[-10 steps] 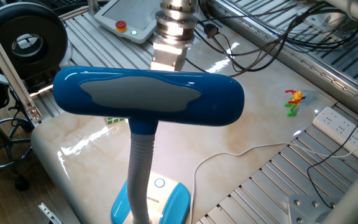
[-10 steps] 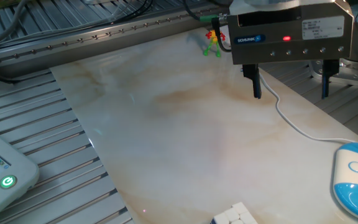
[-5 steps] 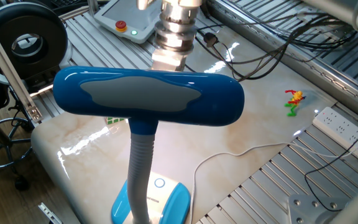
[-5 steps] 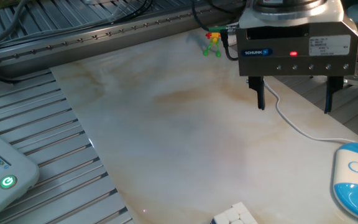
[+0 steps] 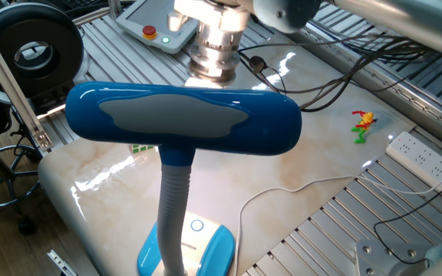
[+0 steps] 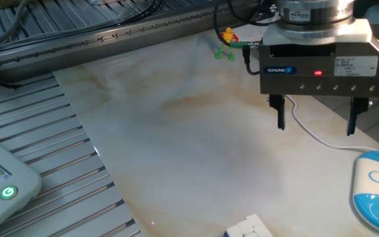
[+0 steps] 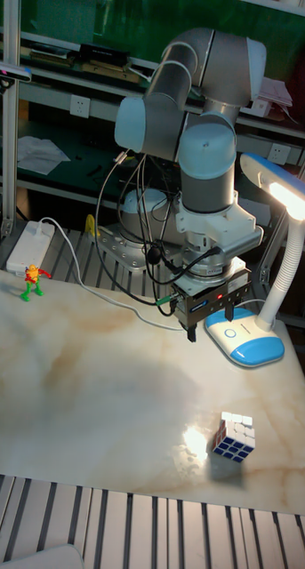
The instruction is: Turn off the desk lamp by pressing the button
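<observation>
The desk lamp fills one fixed view with its glossy blue head [image 5: 183, 119] on a white ribbed neck [image 5: 173, 215]. Its blue-and-white base [image 6: 374, 201] lies at the table's right edge, and the button [image 6: 378, 176] is the small white disc with a blue ring on top of it. In the tall fixed view the lamp head [image 7: 281, 191] glows. My gripper [image 6: 316, 122] hangs open above the table, a short way left of the base, with a wide gap and nothing between its fingers [image 6: 281, 120]. The lamp head hides the fingertips in one fixed view.
A white cable [image 6: 311, 133] runs under the gripper toward the base. A Rubik's cube [image 7: 234, 436] lies near the front edge and a small toy figure [image 7: 31, 281] at the far left. A grey controller [image 5: 156, 21] and a power strip [image 5: 417, 153] sit off the marble top.
The gripper has moved down and toward the lamp base, staying open. The lamp has not moved.
</observation>
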### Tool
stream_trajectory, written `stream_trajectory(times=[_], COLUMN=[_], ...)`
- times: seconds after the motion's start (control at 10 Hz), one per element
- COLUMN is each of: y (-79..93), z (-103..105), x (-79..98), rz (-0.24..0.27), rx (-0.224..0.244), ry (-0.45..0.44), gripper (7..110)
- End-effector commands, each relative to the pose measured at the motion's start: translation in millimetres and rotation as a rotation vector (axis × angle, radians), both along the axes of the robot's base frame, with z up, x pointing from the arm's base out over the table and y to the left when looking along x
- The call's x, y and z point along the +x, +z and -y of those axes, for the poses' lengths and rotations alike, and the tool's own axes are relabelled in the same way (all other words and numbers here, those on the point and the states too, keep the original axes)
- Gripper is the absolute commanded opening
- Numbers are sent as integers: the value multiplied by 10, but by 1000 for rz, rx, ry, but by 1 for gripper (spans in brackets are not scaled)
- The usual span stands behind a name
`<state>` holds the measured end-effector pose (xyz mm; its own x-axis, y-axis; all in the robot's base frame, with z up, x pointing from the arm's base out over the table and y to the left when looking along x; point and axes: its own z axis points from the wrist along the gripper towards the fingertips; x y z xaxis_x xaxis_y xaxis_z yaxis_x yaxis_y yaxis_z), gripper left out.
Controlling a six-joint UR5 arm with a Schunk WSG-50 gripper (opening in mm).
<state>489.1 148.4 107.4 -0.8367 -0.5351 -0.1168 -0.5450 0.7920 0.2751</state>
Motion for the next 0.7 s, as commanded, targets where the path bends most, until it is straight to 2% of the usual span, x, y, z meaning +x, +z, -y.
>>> stream_trajectory(times=[0.0,0.4,0.6], y=[-109,-150,-150], z=[-17,14,30], x=[0,11,-82], rz=[18,30,-2], rx=[-5,-12,-17], ry=[-10,1,23], gripper=[88,88,88])
